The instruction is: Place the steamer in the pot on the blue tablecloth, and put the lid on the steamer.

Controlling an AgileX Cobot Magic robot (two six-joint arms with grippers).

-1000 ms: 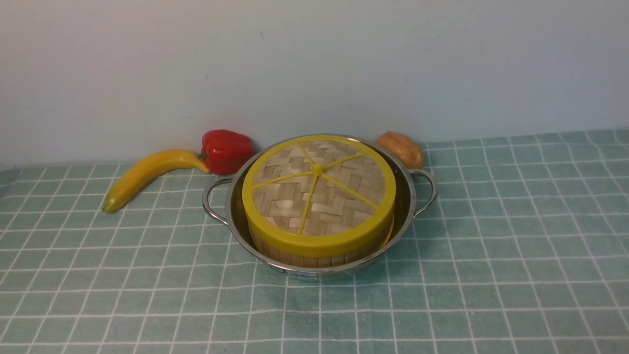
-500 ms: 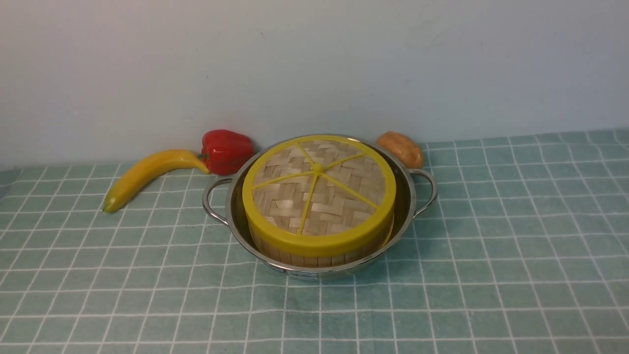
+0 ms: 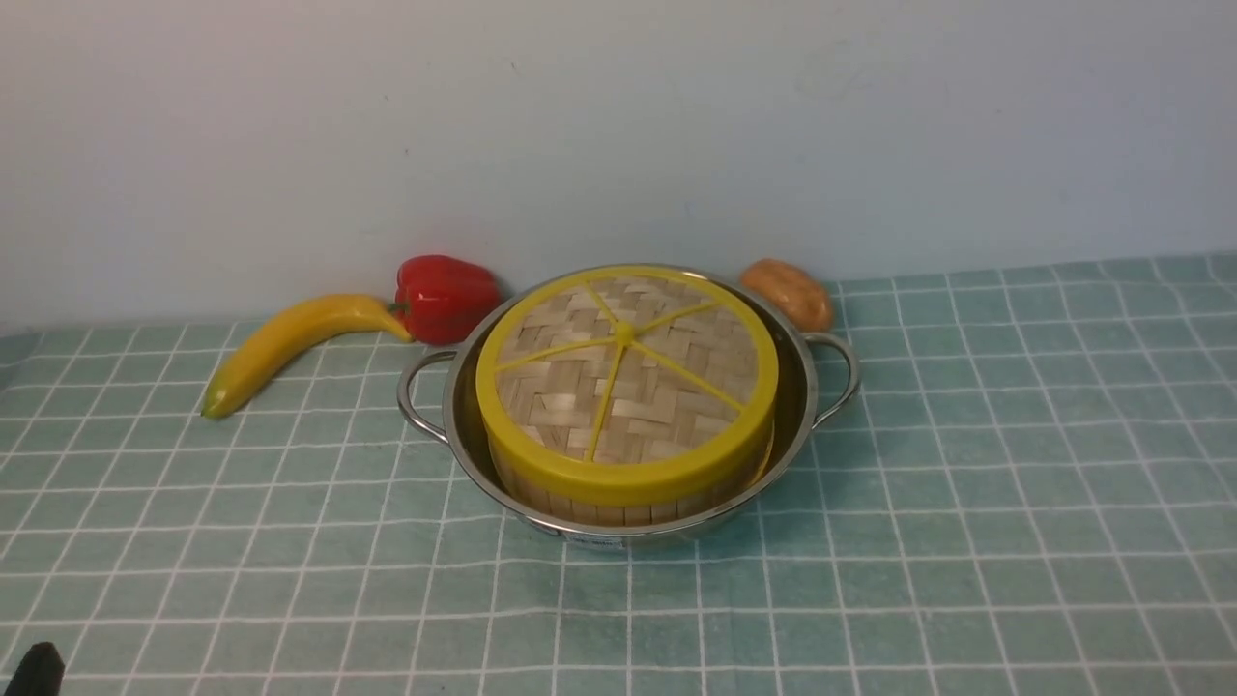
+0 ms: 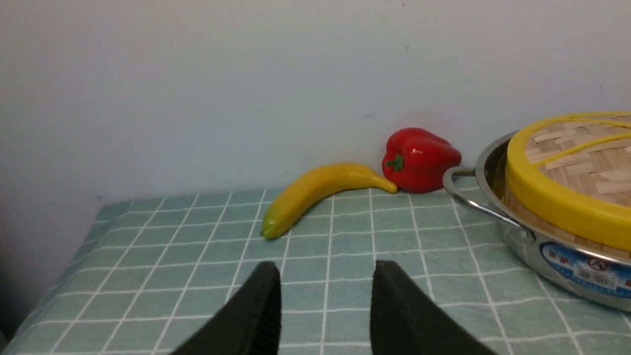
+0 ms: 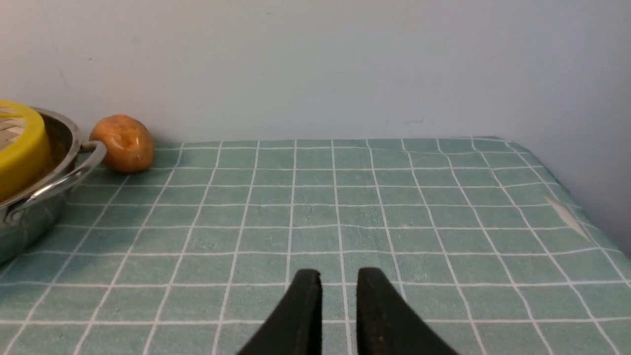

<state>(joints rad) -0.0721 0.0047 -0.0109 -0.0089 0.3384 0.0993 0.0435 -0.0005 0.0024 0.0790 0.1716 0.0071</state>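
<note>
Only the wrist views show each empty hand: left hand (image 4: 325, 276) apart, right hand (image 5: 339, 282) narrowly apart.

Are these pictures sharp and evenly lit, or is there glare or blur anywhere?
Front view: soft, even light, only faint shadow under the pot, whose steel rim shines mildly; a dark blurry shape cuts the bottom-left corner. Left wrist view: the banana and pepper look crisp, the left claw dark and featureless. Right wrist view: the potato shows a small highlight; the right claw is likewise plain black.
</note>
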